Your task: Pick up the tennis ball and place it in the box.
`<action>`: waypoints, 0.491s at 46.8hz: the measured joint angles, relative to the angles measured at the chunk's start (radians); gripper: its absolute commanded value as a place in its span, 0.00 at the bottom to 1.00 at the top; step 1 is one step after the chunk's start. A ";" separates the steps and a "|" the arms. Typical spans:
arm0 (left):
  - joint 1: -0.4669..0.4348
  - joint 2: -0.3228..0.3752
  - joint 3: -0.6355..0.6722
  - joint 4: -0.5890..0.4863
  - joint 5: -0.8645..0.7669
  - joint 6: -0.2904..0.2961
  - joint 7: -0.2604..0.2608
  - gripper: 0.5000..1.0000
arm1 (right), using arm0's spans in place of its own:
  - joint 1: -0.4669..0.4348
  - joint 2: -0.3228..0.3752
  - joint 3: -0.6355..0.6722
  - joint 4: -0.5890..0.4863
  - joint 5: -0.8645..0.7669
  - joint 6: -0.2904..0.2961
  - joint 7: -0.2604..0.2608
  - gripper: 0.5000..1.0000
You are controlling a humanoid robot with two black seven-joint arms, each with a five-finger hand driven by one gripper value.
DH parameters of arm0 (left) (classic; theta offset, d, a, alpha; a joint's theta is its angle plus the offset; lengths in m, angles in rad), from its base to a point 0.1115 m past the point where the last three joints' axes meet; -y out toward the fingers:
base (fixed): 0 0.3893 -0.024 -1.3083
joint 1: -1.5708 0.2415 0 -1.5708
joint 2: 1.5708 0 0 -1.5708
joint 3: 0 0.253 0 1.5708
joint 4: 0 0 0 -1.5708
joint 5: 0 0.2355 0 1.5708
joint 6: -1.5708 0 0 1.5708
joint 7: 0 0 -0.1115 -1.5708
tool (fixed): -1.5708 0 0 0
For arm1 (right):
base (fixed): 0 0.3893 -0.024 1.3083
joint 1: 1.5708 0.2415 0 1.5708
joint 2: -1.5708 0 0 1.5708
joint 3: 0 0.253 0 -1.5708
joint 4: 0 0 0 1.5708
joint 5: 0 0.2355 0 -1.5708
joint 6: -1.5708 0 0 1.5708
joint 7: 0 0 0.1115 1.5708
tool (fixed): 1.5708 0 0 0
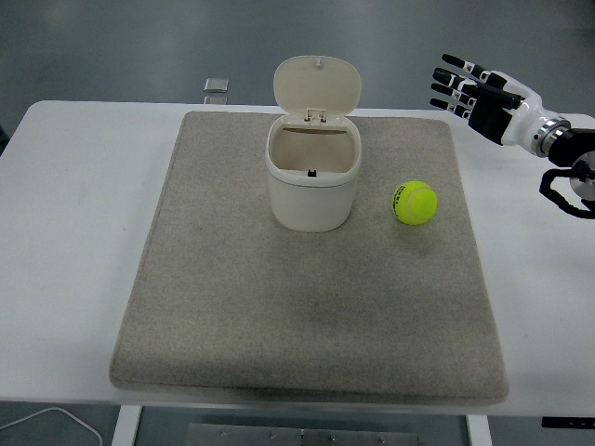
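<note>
A yellow-green tennis ball (416,203) lies on the grey mat (307,316), right of centre. To its left stands a cream box (312,181) shaped like a small bin, its hinged lid tipped up and back so the inside shows. My right hand (476,93) hovers at the upper right, above and beyond the ball, fingers spread and holding nothing. The left arm is out of sight.
The mat covers most of the white table (74,232). A small grey square object (216,85) lies at the table's far edge. A white cable (56,426) curls below the near left corner.
</note>
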 measured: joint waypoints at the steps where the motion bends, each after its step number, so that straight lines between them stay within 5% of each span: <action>1: 0.000 0.000 0.000 0.000 0.000 0.000 0.000 0.98 | 0.000 0.000 0.000 0.000 0.000 0.000 0.000 0.86; 23: -0.001 0.000 0.000 -0.005 -0.001 0.000 0.000 0.98 | -0.001 -0.001 0.001 -0.002 0.000 -0.006 0.000 0.86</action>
